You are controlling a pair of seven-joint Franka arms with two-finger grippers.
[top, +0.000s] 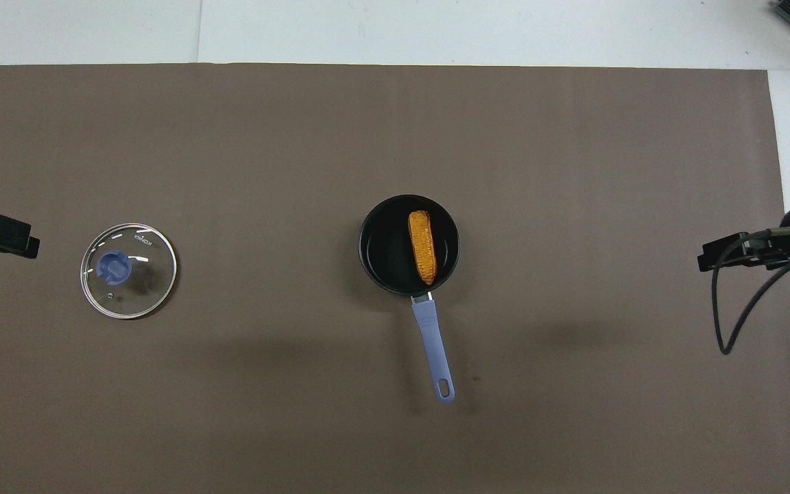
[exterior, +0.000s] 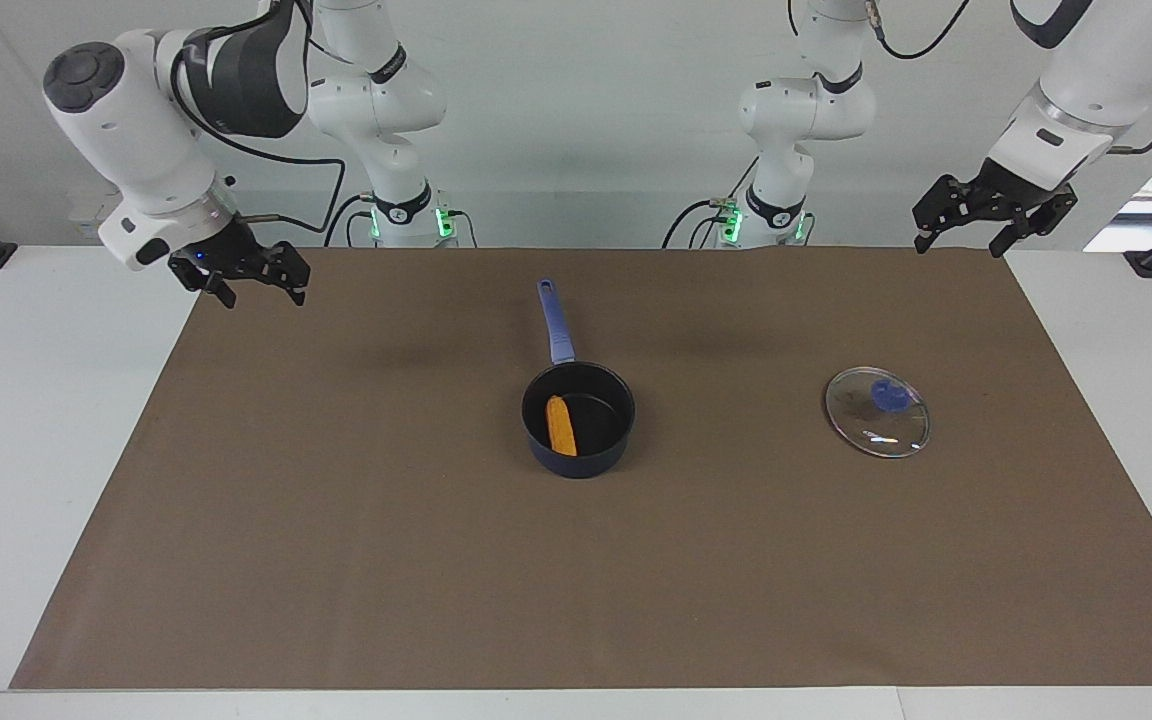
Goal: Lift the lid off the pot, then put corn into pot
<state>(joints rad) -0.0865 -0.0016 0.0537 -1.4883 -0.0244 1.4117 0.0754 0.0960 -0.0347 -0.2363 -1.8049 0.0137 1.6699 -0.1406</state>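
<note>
The dark navy pot (exterior: 578, 462) stands at the middle of the brown mat, its blue-purple handle (exterior: 556, 320) pointing toward the robots. The orange-yellow corn (exterior: 562, 425) lies inside the pot, in the overhead view too (top: 422, 247). The glass lid (exterior: 876, 428) with its blue-purple knob (exterior: 886, 393) lies flat on the mat, beside the pot toward the left arm's end. My left gripper (exterior: 961, 243) is open and empty, raised over the mat's edge at its own end. My right gripper (exterior: 263, 295) is open and empty, raised over the mat's edge at its own end.
The brown mat (exterior: 336, 550) covers most of the white table (exterior: 36, 450). In the overhead view the pot (top: 376, 240) and lid (top: 140, 278) lie well apart, with bare mat around them. A cable hangs by the right gripper (top: 738, 255).
</note>
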